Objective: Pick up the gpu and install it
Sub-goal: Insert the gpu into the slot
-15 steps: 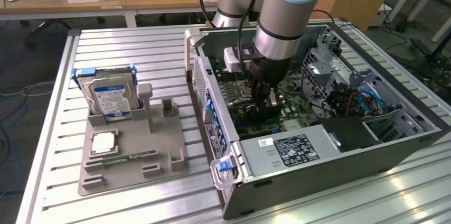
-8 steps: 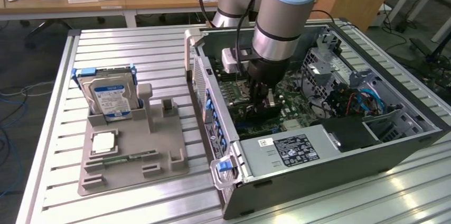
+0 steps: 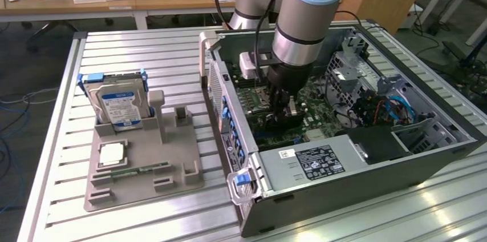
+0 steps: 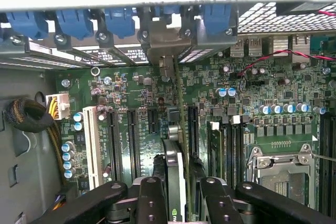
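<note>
My gripper (image 3: 283, 108) reaches down into the open computer case (image 3: 426, 156), just above the motherboard (image 3: 323, 117). It is shut on the gpu (image 4: 175, 174), a thin dark card seen edge-on between the black fingers (image 4: 151, 198). The card runs from the fingers toward the rear wall, where its silver bracket (image 4: 164, 53) sits at the slot openings. The card stands upright over the long expansion slots (image 4: 192, 129) of the green board (image 4: 252, 98). I cannot tell whether its lower edge is seated in a slot. In the exterior view the gpu (image 3: 289, 117) is a dark shape below the gripper.
Blue retention clips (image 4: 73, 22) line the case's rear wall. A CPU socket (image 4: 281, 174) and a cable bundle (image 4: 26, 116) flank the slots. Outside the case, a grey holder (image 3: 145, 185) carries a hard drive (image 3: 116, 105) and a green memory stick (image 3: 137, 169). The power supply (image 3: 320, 162) fills the case's near end.
</note>
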Tool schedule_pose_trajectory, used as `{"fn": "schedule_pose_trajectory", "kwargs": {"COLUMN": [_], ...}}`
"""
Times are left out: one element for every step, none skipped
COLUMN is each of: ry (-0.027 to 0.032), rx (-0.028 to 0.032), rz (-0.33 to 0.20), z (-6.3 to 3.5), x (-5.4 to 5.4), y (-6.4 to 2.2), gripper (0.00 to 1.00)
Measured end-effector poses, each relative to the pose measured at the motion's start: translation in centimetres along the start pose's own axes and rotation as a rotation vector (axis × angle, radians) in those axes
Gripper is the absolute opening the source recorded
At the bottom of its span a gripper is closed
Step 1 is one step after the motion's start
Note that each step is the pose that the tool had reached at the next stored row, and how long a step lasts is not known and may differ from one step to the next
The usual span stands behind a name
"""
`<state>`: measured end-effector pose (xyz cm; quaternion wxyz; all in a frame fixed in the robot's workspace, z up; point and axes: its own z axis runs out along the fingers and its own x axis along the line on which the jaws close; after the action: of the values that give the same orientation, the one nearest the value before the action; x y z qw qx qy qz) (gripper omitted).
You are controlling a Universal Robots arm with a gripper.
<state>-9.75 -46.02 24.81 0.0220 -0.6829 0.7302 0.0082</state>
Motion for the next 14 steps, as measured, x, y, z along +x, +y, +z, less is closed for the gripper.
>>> {"fn": "schedule_pose_trajectory", "kwargs": {"ry": [0.0001,0.0001,0.0008,0.0005,0.0003,0.0002,0.0002,0.0001,0.0001,0.0001,0.0000,0.0001,0.0000,0.0000], "rx": [0.0000,0.0000,-0.0002,0.0000,0.0000,-0.0001,0.0000,0.0000,0.0000,0.0000,0.0000,0.0000,0.0001,0.0003], "rz": [0.000,0.000,0.000,0.000,0.000,0.000,0.000,0.000,0.000,0.000,0.000,0.000,0.000,0.000], "z": [0.00,0.00,-0.02,-0.01,-0.01,-0.01,-0.01,0.00,0.00,0.00,0.00,0.00,0.00,0.00], "x": [0.00,0.00,0.01,0.01,0.01,0.00,0.00,0.00,0.00,0.00,0.00,0.00,0.00,0.00], "y": [0.00,0.00,0.00,0.00,0.00,0.00,0.00,0.00,0.00,0.00,0.00,0.00,0.01,0.04], "gripper": [0.31,0.31,0.30,0.30,0.28,0.28,0.28,0.28,0.28,0.28,0.28,0.28,0.28,0.28]}}
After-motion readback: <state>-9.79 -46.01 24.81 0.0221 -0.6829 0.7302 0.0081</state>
